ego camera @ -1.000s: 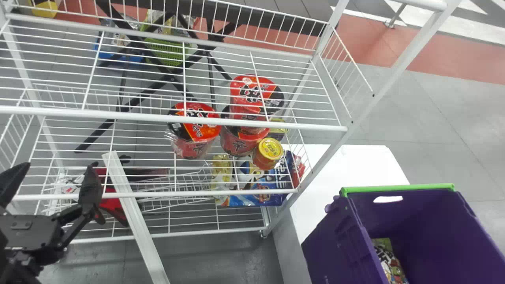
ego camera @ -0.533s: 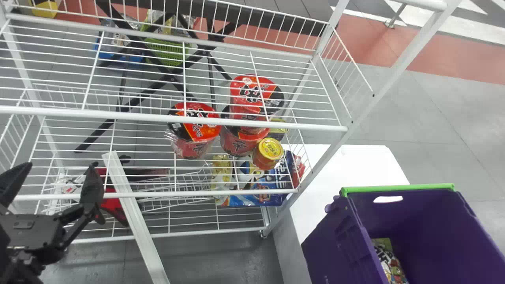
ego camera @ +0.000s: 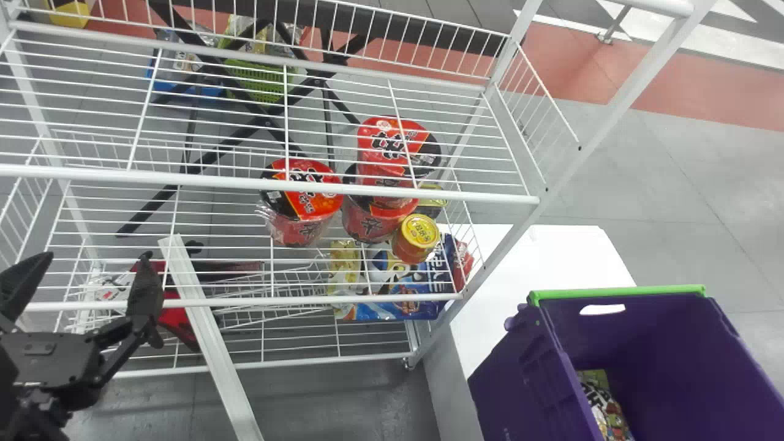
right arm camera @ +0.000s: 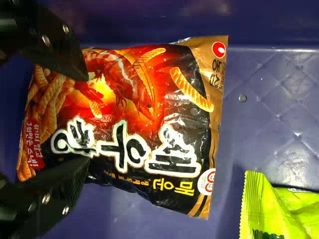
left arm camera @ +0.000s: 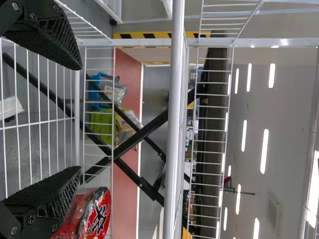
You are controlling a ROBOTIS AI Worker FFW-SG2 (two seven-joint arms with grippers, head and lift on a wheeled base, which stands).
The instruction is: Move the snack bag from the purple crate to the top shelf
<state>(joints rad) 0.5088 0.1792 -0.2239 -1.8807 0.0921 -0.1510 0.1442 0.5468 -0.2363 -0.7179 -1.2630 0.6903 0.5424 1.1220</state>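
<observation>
Snack bag (right arm camera: pixel 144 114): in your purple crate (ego camera: pixel 520 386), ungripped. Right tool (right arm camera: pixel 88 118): closing around it; left tool (left arm camera: pixel 79 118): open. Outstanding: grasp, lift, shelving.

Through white wires I saw a round red-and-black noodle cup (ego camera: pixel 309 205), just beside two more such cups (ego camera: pixel 395 147), one stacked on the other. By these I noted a small orange jar with a yellow lid (ego camera: pixel 418 231), and below it a glossy blue, white and yellow packet (ego camera: pixel 376 309). Farther off, behind crossed black metal bars (ego camera: pixel 234 142), sat a slotted green plastic basket (ego camera: pixel 263 92) near a blue plastic bin (ego camera: pixel 212 92). To my right stood a flat-topped white stand (ego camera: pixel 551 251). My right wrist view caught a crinkled, bright green packet (right arm camera: pixel 279 209).
</observation>
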